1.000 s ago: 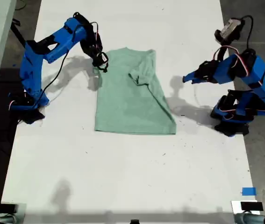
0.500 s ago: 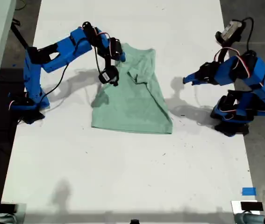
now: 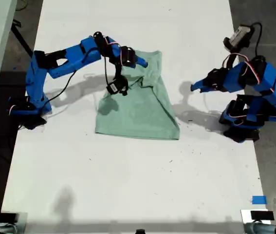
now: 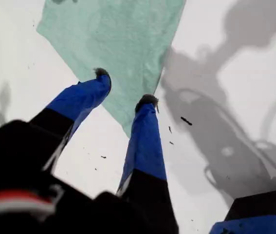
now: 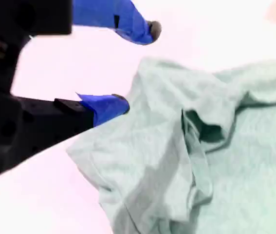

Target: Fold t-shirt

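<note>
Your exterior view looks almost straight down from high up, taking in the whole white table (image 3: 128, 185) and both arms. Both wrist cams ride close behind their jaws, looking along them. All three views share the t-shirt (image 3: 140, 105) (image 4: 118, 44) (image 5: 201, 161).

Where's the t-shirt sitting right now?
The pale mint-green cloth t-shirt lies partly folded on the white table, upper centre in the exterior view, between the two blue arms, with my second end effector over its top edge.

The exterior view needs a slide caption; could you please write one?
Two blue arms flank a partly folded mint t-shirt on a white table; one open hand reaches over its collar end.
</note>
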### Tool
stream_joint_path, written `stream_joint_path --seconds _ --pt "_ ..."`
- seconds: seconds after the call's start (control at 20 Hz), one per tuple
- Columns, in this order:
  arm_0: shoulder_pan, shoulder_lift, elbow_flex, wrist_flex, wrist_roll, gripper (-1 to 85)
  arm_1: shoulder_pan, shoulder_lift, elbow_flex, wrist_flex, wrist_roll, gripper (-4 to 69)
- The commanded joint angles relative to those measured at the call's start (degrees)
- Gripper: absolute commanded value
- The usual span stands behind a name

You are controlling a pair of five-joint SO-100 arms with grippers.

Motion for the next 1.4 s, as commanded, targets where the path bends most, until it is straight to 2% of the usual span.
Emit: stream_joint_path --seconds 0.0,0.2,0.4,0.45,0.6,0.9,1.1,1.35 --pt "-1.8 13.7 -4.4 3.5 2.5 25.0 -0.8 1.6 0.4 -1.1 0.9 16.2" --pt "0.9 25.9 -1.6 15.2 3.9 24.7 -3.2 1.9 2.6 -1.7 1.4 14.8" --pt "11.2 30.0 5.4 27.1 1.6 24.8 -7.1 -3.3 4.4 -4.7 -0.8 16.8" --pt "13.6 31.2 9.8 27.5 -0.4 24.8 -7.9 -6.1 4.4 -5.6 -2.0 19.1" --pt "19.0 36.5 25.0 22.9 -4.6 24.7 -9.2 -13.3 4.2 -10.4 -5.8 29.6" --pt "24.3 41.7 38.1 20.7 -12.0 24.5 -10.7 -24.5 4.1 -17.1 -11.7 30.0" --pt "25.8 42.9 41.1 20.0 -14.9 24.4 -13.7 -34.6 4.0 -22.9 -11.2 30.1" --pt "25.7 43.2 41.1 19.8 -15.2 24.2 -15.9 -47.2 3.1 -30.0 -10.0 29.7"
